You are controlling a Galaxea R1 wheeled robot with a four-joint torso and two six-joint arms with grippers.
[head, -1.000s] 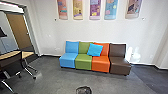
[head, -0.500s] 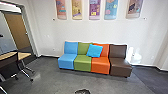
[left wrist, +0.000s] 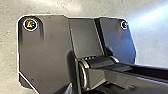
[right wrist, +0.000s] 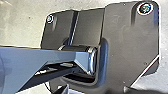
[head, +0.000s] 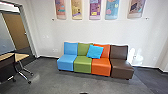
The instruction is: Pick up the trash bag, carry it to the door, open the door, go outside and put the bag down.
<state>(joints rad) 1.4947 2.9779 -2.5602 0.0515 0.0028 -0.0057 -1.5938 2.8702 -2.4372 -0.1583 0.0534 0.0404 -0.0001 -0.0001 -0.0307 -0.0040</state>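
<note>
Trash bag: location not established. A small black shape [head: 83, 93] is noted at the bottom edge of the head view, near its middle; too little of it shows to identify it as the bag, or to say how it lies to either gripper.

Flooring: grey, mottled, smooth [head: 50, 82], running out ahead of the left gripper [left wrist: 99, 89] and right gripper [right wrist: 95, 90], with a darker section on the far right.

Well ahead of both grippers stands an armless four-section sofa in blue, green, orange and brown [head: 122, 68]. A bright blue square cushion [head: 95, 52] leans, tilted, across the green and orange backs. Behind it, a white wall [head: 100, 32] carries five long, colourful printed panels [head: 95, 8].

Ahead and off to the left gripper's side: a table with a pale wood top [head: 21, 57], a dark-backed chair [head: 7, 66], and beyond them a brown wooden door [head: 17, 32] within a grey metal frame [head: 26, 30].

Both wrist cameras look down past the robot's own dark plate to the floor. For each gripper, I cannot tell whether it stands apart or together, or is clamped on anything.
</note>
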